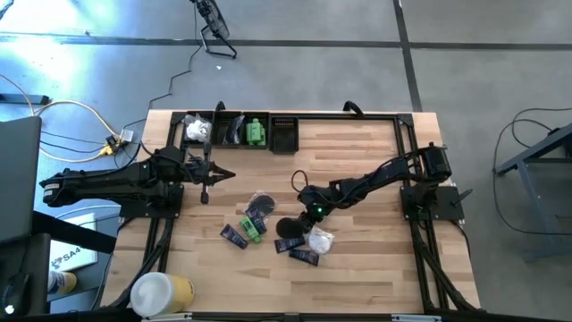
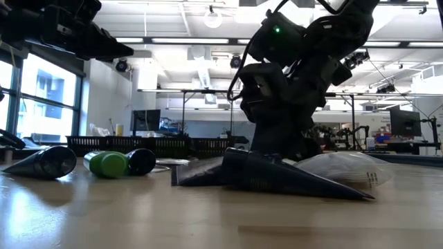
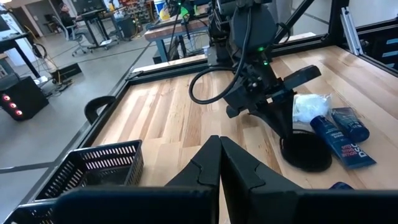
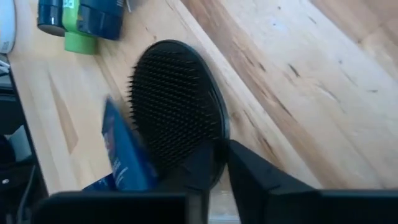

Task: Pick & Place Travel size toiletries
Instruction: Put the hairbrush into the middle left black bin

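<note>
The right gripper is being shown low at the centre of the high view, closing on the rim of a round black disc that is lying flat on the desk; in the right wrist view the fingers are pinching the disc's near edge with almost no gap, so the disc is judged to be grasped, though not yet lifted. The disc, bristled on its upper face like a compact brush, is judged to be light and stiff; its thin rim is being offered as the only practical hold, and a shallow pinch there could slip. The remaining toiletries are lying clustered at lower centre of the high view: a white wrapped packet that is likely soft and crinkly, dark tubes that are thick at the cap end, and a green bottle that could roll. The left gripper, clenched and empty, is being held at centre left. The bristles and the pinch are being revealed only by the right wrist view; the black tray at upper centre, already holding items, is being shown fully only by the high view; the low view alone is showing how thick a dark tube is at one end.
</note>
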Motion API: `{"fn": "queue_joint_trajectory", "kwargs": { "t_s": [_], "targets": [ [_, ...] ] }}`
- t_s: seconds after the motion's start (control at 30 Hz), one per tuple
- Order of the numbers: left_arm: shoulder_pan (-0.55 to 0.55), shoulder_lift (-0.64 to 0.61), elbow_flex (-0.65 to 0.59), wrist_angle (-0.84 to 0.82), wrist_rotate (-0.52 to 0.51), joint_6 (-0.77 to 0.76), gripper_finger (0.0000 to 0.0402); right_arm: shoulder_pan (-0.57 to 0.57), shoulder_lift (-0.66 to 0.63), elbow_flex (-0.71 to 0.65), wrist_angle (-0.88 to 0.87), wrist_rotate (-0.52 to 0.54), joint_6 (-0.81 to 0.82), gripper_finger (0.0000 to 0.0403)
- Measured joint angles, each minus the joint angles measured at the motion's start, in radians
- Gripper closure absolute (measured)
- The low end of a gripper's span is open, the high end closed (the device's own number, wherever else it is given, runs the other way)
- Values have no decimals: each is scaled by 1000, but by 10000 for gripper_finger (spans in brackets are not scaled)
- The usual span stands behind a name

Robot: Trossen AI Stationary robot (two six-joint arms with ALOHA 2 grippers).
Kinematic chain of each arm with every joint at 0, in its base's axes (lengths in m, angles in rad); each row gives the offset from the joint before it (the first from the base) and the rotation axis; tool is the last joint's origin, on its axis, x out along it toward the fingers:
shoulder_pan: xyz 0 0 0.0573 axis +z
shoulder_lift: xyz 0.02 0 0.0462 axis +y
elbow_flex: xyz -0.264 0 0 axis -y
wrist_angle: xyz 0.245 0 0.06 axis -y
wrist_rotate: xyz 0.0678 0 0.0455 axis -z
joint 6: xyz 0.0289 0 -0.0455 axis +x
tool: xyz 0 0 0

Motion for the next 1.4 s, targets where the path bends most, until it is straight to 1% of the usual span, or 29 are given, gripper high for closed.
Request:
{"fn": "queue_joint_trajectory", "kwargs": {
  "t_s": [0.07,0.13,0.4,0.57,0.63,0.83,1.03,1.1,1.4],
  "targets": [
    [0,0,0,0,0,0,401,0,1,0,3,11,-1,387],
    [0,0,0,0,0,0,401,0,1,0,5,13,-5,395],
    [0,0,0,0,-4,0,401,0,-11,0,-4,17,-21,398],
    [0,0,0,0,-3,0,401,-7,-48,-3,-15,38,-45,399],
    [0,0,0,-1,-3,0,401,-8,-77,-3,-38,70,-61,399],
    [0,0,0,0,-3,0,401,-11,-167,-2,-29,159,-105,399],
    [0,0,0,0,-3,0,401,-13,-270,1,-36,282,-174,399],
    [0,0,0,0,-2,0,401,-13,-306,-2,-61,321,-206,399],
    [0,0,0,2,2,0,401,-14,-413,0,-53,496,-375,399]
  ]
}}
